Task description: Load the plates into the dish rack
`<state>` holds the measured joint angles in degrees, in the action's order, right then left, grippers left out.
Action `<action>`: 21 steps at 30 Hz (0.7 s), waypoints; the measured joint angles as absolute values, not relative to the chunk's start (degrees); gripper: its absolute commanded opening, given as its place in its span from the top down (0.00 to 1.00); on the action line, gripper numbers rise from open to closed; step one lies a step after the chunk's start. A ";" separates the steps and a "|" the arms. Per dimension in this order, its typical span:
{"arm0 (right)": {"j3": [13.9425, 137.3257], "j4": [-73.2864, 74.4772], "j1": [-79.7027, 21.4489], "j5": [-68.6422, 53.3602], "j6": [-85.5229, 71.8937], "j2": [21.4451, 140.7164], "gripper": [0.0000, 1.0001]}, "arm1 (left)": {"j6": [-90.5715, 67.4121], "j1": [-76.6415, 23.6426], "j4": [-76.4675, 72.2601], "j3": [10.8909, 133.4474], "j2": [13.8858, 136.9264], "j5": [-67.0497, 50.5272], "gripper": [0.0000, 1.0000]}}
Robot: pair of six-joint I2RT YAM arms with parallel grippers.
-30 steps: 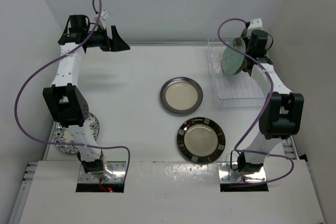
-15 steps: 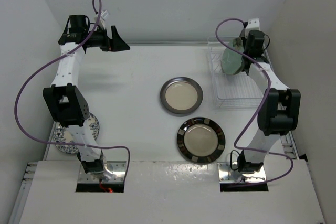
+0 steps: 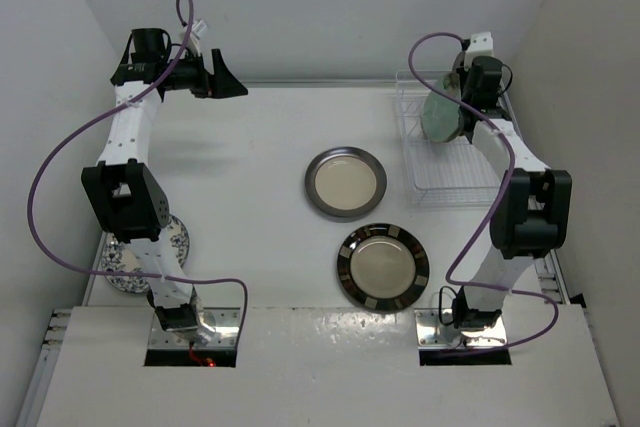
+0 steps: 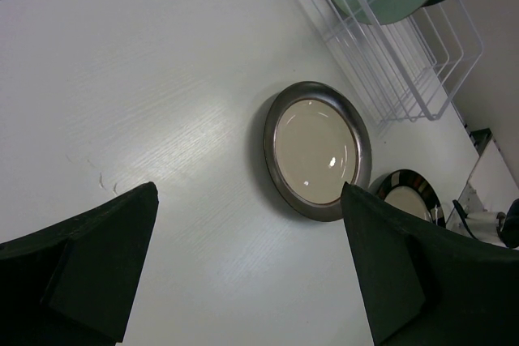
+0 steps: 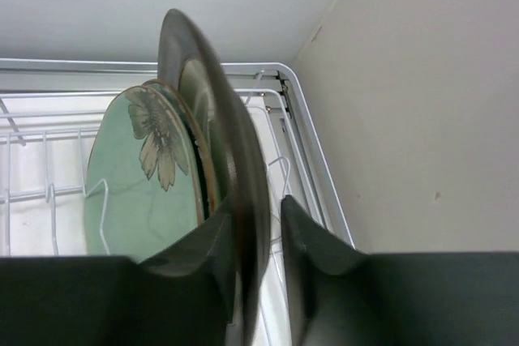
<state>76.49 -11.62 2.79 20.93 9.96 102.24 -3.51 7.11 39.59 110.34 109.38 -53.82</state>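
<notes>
Right gripper part open around a dark-rimmed plate — upright at the far end of the dish rack, just beside a mint-green plate. Left gripper fingers spread, holding nothing, above the table. Grey-rimmed plate and black-banded plate lie flat mid-table.

Dish rack: white wire, far right. Mint-green plate with flower mark stands upright inside. Dark-rimmed plate on edge just beside it. Cream grey-rimmed plate and black-banded plate lie flat, mid-table. Blue-floral plate lies near left, partly hidden.
</notes>
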 measured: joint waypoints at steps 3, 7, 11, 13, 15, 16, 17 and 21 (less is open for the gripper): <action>76.53 -11.77 2.85 20.67 9.96 102.24 0.74 | -3.51 7.11 39.53 110.34 109.38 -53.82 0.00; 76.66 -11.49 2.92 20.47 9.50 102.24 0.80 | -3.51 7.11 39.51 110.34 109.38 -53.87 0.00; 76.66 -11.42 3.05 20.58 7.81 102.24 0.82 | -3.51 7.11 39.51 110.34 109.38 -54.02 0.00; 76.66 -11.44 3.31 20.64 7.05 102.24 0.87 | -3.51 7.11 39.53 110.34 109.38 -54.04 0.00; 76.62 -11.44 3.57 21.10 6.90 102.17 0.96 | -3.51 7.11 39.51 110.34 109.38 -54.08 0.00; 76.51 -11.53 3.84 21.52 7.09 102.13 0.99 | -3.51 7.11 39.53 110.34 109.38 -54.08 0.00; 76.25 -11.53 4.10 21.76 7.55 101.93 1.00 | -3.51 7.11 39.53 110.34 109.38 -54.13 0.00; 75.42 -11.99 4.69 21.82 7.46 101.16 0.94 | -3.51 7.11 39.51 110.34 109.38 -54.17 0.00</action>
<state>75.42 -11.99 4.69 21.82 7.46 101.16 -3.51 7.11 39.51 110.34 109.38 -54.17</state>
